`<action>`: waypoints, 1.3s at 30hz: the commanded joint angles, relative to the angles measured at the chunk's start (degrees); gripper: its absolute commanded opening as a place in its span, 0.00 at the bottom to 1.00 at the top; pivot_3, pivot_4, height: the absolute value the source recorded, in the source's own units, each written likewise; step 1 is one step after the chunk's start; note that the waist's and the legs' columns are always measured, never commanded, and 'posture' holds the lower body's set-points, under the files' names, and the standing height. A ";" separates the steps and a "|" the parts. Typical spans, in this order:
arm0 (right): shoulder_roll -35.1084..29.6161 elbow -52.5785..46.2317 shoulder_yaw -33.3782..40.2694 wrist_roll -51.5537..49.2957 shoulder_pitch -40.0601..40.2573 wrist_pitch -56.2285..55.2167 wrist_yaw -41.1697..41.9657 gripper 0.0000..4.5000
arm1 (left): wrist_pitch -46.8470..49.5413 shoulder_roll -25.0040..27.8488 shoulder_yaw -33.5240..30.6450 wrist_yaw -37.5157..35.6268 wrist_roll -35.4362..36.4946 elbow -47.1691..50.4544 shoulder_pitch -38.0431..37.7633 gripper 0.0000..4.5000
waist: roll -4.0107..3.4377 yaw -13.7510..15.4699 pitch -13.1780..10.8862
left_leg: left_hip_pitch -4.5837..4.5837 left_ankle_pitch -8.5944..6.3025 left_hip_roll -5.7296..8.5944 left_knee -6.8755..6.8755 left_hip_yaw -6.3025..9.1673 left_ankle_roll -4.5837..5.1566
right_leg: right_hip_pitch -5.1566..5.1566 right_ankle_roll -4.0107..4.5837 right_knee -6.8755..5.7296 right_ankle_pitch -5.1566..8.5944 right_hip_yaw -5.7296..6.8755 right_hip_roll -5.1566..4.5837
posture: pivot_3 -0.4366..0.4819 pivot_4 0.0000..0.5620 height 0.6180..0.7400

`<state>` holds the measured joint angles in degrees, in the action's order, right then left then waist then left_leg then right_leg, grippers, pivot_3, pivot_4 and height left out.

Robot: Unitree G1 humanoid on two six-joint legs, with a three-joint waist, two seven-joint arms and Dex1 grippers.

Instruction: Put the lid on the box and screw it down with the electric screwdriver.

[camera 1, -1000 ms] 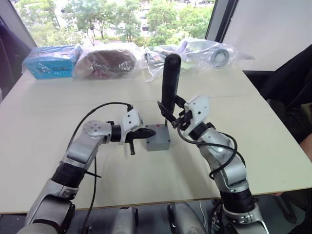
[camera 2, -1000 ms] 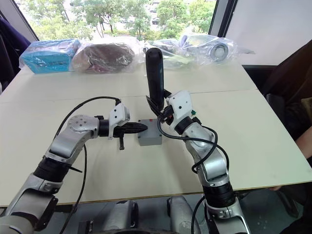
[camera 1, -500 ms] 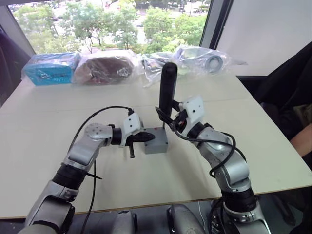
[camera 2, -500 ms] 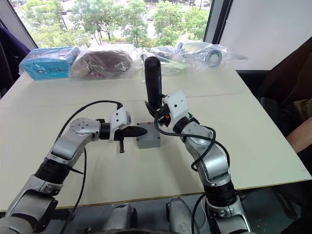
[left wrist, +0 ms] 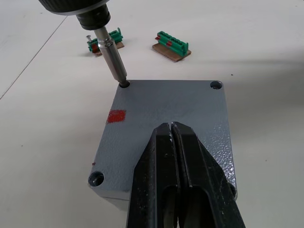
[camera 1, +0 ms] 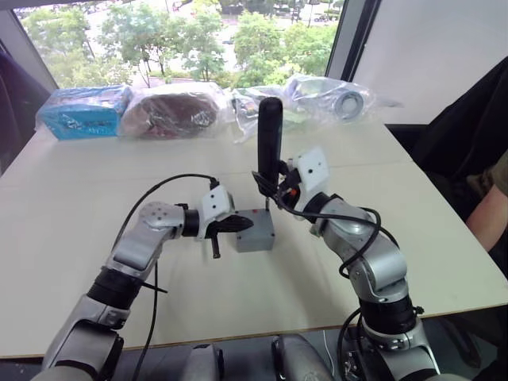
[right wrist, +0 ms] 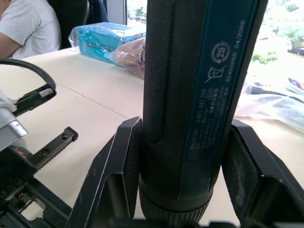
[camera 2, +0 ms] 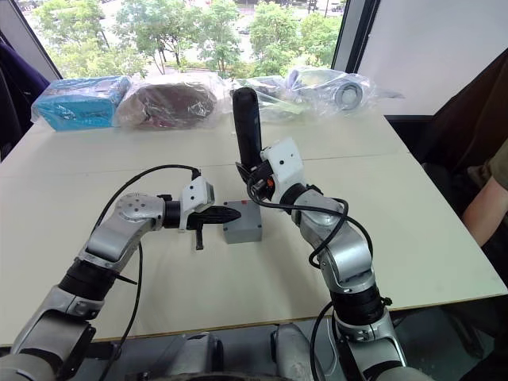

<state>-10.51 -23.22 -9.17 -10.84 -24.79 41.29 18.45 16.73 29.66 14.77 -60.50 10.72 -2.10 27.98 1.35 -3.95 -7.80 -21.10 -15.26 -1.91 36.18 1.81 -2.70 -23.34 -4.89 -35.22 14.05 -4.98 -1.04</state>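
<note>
Lid (left wrist: 166, 118), a thin stiff grey plastic plate, sat light and slippery under pressed-together left gripper (left wrist: 172, 130), black screwdriver (camera 1: 269, 135) clamped in right gripper (camera 1: 274, 184) at twelve o'clock.

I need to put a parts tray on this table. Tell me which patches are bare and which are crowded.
Bare: the table left of the left gripper, and its right side beyond the right gripper. Crowded: the far edge with plastic bags and blue pack, and the middle around the box.

Lid (left wrist: 171, 111) grey, matt, finely pebbled; electric screwdriver (right wrist: 190, 95) black, grainy grip, shiny metal bit; table (left wrist: 47, 123) smooth, pale
</note>
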 commanded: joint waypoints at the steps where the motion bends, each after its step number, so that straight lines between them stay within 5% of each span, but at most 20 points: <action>1: -1.81 8.39 -3.02 1.27 4.62 7.60 -0.12 0.41 | 0.67 0.26 0.61 0.41 -1.14 -0.62 -0.88 0.00 | 0.05 0.05 0.12 | 0.00 0.00 0.02 -0.05 -0.01 0.00 | 0.00 0.00 0.00 0.00 0.02 -0.06 | 0.48 0.27 1.00; 21: -0.23 -3.36 7.79 -6.45 2.58 -9.86 3.64 0.41 | 2.70 1.36 -1.39 -0.12 1.91 5.36 -2.29 0.00 | -0.40 0.16 -1.07 | -0.45 -0.01 0.22 -0.23 -0.06 0.03 | -0.11 -0.17 0.06 0.20 0.24 -0.30 | 0.48 0.27 1.00; 28: -4.27 -5.72 24.15 -24.29 -12.05 7.61 -2.11 0.41 | 7.92 3.83 -6.02 -0.66 8.11 14.01 -1.52 0.00 | -0.49 0.36 -2.29 | -1.91 0.03 0.35 0.21 0.02 0.02 | -1.60 -0.17 -0.61 -0.13 0.19 -0.12 | 0.48 0.27 1.00; 32: -15.29 0.74 28.90 -25.49 -19.63 21.95 -4.92 0.41 | 11.07 5.50 -8.99 -0.92 12.09 18.88 -0.26 0.00 | -0.56 1.03 -2.73 | -2.30 0.03 0.23 0.30 0.18 0.02 | -2.10 -0.19 -0.96 -0.12 0.30 0.07 | 0.48 0.27 1.00; 39: -36.84 15.57 17.18 -23.17 -24.57 43.24 1.80 0.41 | 13.74 9.34 -12.91 -2.23 17.15 24.28 1.01 0.00 | -0.66 1.40 -3.18 | -2.29 0.02 0.25 0.11 0.03 0.03 | -2.13 -0.12 -0.78 -0.07 0.22 0.07 | 0.48 0.27 1.00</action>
<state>-45.00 -8.82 8.70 -33.92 -46.21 81.36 17.91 30.24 37.92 4.53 -62.10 25.77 19.25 27.92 0.68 -2.55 -10.98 -23.39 -15.24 -1.66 36.28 1.84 -2.66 -25.47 -5.01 -35.99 13.98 -4.76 -0.96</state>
